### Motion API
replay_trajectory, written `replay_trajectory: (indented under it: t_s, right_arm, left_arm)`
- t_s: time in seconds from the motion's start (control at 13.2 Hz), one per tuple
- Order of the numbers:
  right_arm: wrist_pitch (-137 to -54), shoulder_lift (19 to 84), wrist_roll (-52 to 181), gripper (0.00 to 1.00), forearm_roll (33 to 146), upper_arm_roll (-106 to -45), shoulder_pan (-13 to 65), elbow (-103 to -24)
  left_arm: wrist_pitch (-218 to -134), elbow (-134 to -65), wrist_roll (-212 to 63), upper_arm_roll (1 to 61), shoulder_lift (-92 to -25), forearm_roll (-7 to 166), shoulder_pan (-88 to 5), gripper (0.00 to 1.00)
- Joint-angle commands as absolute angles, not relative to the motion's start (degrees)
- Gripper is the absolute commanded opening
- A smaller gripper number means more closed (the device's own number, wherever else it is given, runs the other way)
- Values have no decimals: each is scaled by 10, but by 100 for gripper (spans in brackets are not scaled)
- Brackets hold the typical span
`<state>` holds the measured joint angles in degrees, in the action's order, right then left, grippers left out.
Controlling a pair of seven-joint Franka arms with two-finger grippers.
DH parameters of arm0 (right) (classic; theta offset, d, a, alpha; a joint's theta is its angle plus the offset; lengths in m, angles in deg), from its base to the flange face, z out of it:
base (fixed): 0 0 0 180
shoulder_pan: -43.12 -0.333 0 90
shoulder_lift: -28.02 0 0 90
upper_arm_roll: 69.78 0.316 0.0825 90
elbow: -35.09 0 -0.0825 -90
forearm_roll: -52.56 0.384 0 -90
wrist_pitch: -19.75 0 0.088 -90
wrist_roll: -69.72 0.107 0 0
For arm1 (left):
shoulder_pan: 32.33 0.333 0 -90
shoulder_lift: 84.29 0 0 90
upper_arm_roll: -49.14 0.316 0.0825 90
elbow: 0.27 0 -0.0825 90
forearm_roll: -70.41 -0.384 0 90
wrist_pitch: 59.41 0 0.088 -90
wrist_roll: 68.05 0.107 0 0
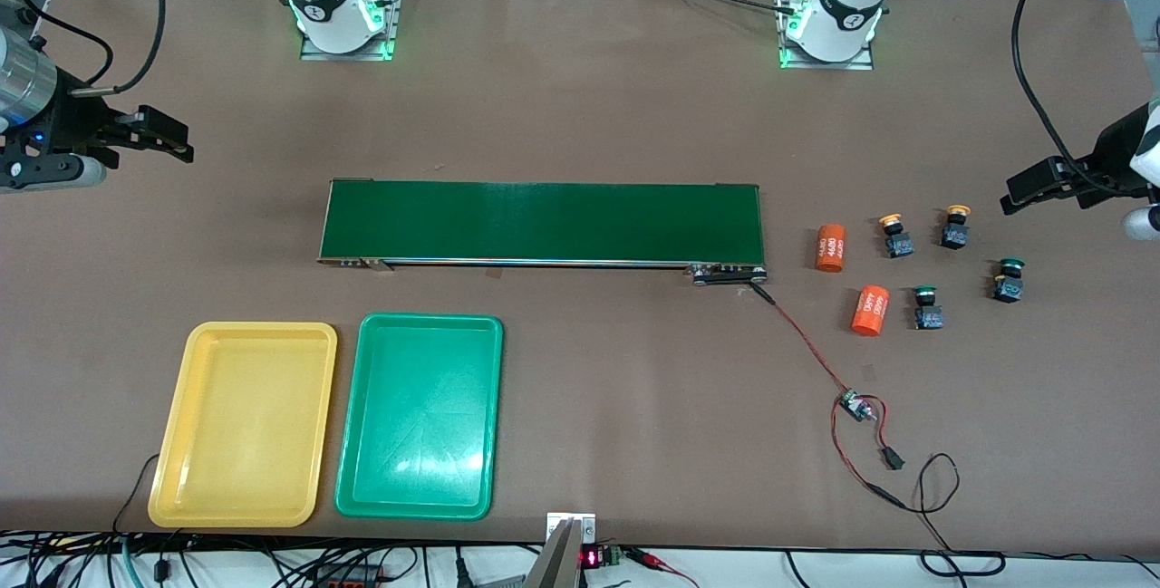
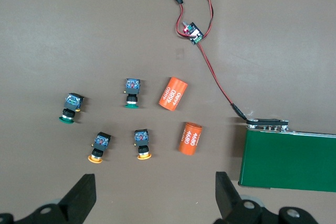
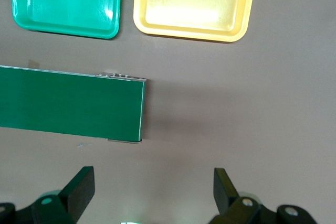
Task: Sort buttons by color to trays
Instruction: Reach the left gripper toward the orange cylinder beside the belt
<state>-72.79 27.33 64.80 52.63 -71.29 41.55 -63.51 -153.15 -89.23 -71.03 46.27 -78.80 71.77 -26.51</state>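
I take the conveyor belt (image 1: 544,222) as my landmark; it lies long and dark green across the middle of the surface (image 1: 580,117).

Off the belt's end toward the left arm I see all four buttons on the surface, none in a tray. The first yellow button (image 1: 895,236) and the second yellow button (image 1: 954,227) lie side by side, level with the belt, the second farther from the belt's end. The first green button (image 1: 926,307) and the second green button (image 1: 1009,279) lie nearer the front camera than the yellow pair, the second again farther out from the belt. Two orange cylinders with white numerals lie between the belt's end and the buttons: one cylinder (image 1: 830,247) just off the end, the other cylinder (image 1: 870,310) nearer the camera.

The yellow tray (image 1: 243,425) and green tray (image 1: 420,416) lie side by side, nearer the camera than the belt, at its right-arm end; the green one is closer to the belt's middle.

The left gripper (image 2: 155,198) hangs over the surface just outside the buttons, jaws apart, holding nothing. The right gripper (image 3: 152,192) hangs over bare surface off the belt's other end, jaws likewise apart and holding nothing.

A red-and-black wire (image 1: 807,343) runs from the belt's left-arm end to a small circuit board (image 1: 852,405) nearer the camera.
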Motion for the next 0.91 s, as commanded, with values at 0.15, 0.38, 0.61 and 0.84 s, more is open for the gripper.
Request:
replay_trajectory:
  t_s: [0.15, 0.38, 0.61, 0.84]
  right_arm:
    - [-722, 271, 637, 100, 536, -715, 422, -632]
    - [-721, 271, 637, 100, 536, -715, 422, -633]
    - [-721, 270, 637, 100, 536, -715, 422, -633]
    - [-721, 271, 637, 100, 536, -715, 422, -633]
  left_arm:
    - [-1521, -891, -709, 459, -800, 722, -264, 100]
    - [-1520, -895, -709, 461, -795, 723, -262, 100]
    - [-1523, -890, -709, 461, -760, 725, -263, 100]
    - [-1531, -899, -703, 460, -740, 730, -267, 100]
